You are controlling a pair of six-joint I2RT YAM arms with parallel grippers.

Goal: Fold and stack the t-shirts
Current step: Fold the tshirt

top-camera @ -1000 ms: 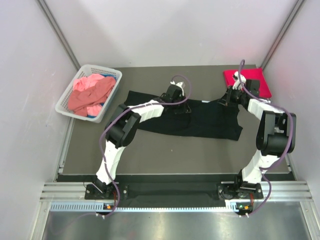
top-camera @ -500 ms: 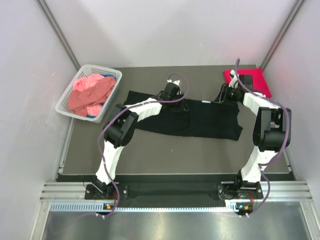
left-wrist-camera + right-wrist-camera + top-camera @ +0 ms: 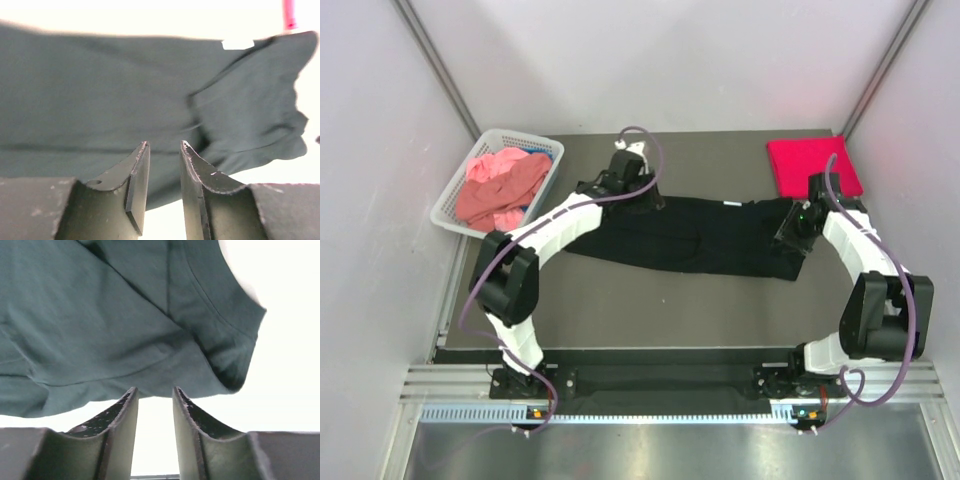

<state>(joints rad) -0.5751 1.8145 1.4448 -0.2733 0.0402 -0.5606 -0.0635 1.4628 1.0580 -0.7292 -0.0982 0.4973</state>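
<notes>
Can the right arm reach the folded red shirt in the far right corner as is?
Probably yes. The folded crimson cloth t-shirt lies bare just beyond the right arm, whose jaws stand apart and empty.

No writing, brand, number or sign can be read anywhere. The one label-like thing is a small white tag (image 3: pixel 237 44) at the neck edge of the black t-shirt (image 3: pixel 100 90). In the left wrist view it is only a blurred, blank patch.
</notes>
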